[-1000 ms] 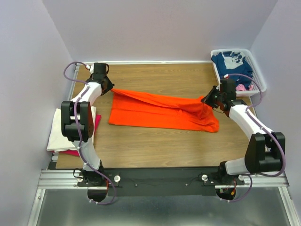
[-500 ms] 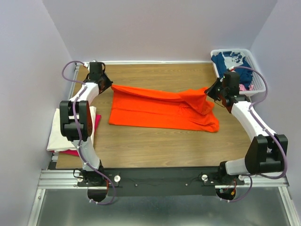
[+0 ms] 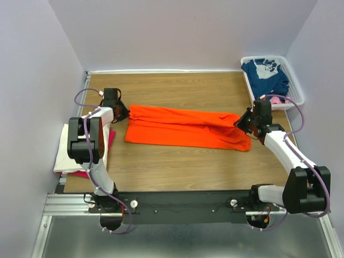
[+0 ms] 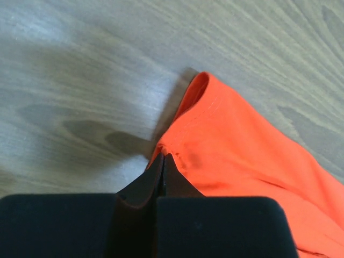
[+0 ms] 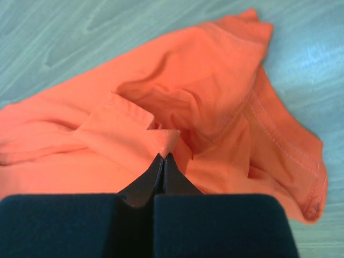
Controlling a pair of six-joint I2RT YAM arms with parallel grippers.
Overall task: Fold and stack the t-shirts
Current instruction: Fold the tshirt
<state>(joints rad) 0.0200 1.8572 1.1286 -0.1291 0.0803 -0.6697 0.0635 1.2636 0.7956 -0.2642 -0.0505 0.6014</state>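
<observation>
Folding is the step I judge to be in hand. The orange t-shirt lies as a long band across the middle of the table, running from 9 o'clock to 3 o'clock in the top view, and each arm has 1 end of it.

The left gripper sits at the 9 o'clock end. Its 2 fingers are pressed together with a hemmed edge of orange cloth nipped at the tips, and its wrist view shows no gap between them. The right gripper is at the 3 o'clock end, likewise pressed together, pinching a small peak of fabric above the bunched, doubled-over layers. That end is rumpled, with a stitched seam curling out toward 4 o'clock; I cannot tell whether it is sleeve or hem.

Next, I think, the band wants laying flat and letting go, then a fold end to end, with 3 o'clock carried over toward 9 o'clock. Both pinches would have to release without dragging cloth back, and the wrinkled right end could fold crooked unless smoothed first.

At 8 o'clock a folded cream-white t-shirt rests on a magenta-pink t-shirt, just beside the left arm; I take that as the stack this piece is bound for. The navy blue t-shirt lies in the white basket at 2 o'clock.
</observation>
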